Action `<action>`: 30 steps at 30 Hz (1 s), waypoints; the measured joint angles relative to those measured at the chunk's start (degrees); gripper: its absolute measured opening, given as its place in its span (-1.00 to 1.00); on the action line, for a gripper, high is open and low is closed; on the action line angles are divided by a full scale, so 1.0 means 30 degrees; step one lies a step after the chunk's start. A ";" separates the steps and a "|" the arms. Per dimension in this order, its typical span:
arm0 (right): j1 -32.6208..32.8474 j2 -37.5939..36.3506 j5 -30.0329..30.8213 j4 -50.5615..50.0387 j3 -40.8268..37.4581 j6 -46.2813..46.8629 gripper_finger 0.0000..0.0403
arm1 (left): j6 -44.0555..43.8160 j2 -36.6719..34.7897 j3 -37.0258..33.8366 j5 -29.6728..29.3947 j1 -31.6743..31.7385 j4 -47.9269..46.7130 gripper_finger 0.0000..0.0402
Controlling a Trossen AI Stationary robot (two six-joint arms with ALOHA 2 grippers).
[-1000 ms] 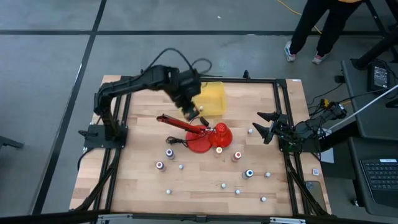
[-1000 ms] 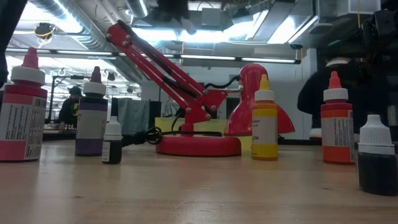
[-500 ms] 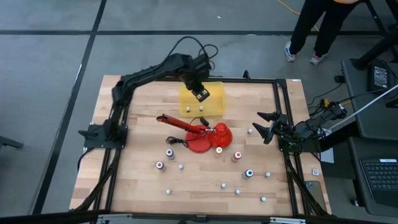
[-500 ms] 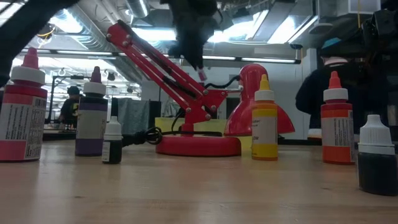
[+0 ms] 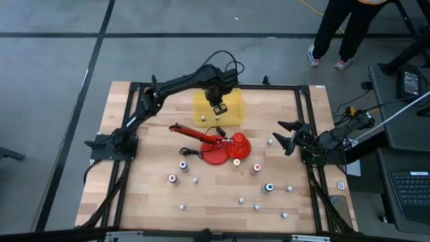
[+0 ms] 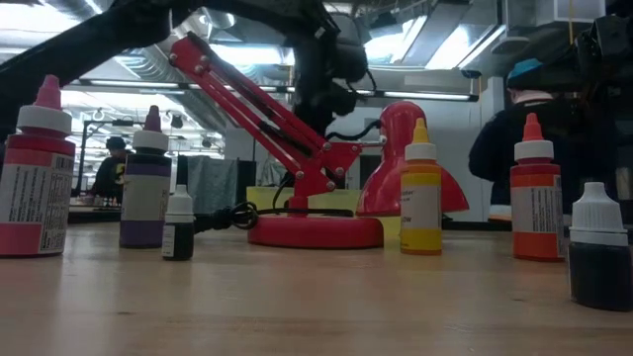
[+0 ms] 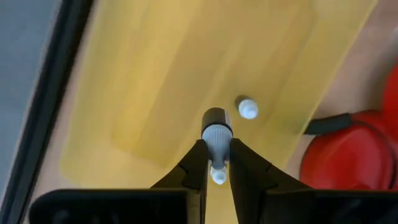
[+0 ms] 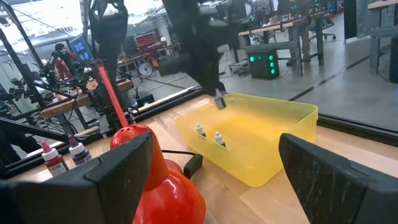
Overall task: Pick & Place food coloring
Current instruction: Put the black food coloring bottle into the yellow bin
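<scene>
Since the earlier frame the left arm has swung from beside the red lamp (image 5: 225, 146) to over the yellow bin (image 5: 232, 115). The left gripper (image 7: 214, 165) is clamped on a small dropper bottle (image 7: 216, 130), hanging above the bin floor, where two bottles already stand. Risk: released from this height, it could bounce out or knock those two. The right gripper (image 5: 285, 136) waits wide open at the table's right edge.
</scene>
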 joint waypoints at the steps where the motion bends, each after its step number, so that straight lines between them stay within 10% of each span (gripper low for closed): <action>1: -0.0003 -0.0003 -0.0005 0.0000 -0.0003 0.0000 0.72 | 0.0047 0.0167 0.0000 -0.0190 0.0000 -0.0063 -0.80; 30: -0.0005 -0.0001 -0.0007 0.0000 -0.0004 0.0000 0.72 | -0.0383 -0.0386 -0.4918 -0.0739 -0.0807 0.3563 -0.80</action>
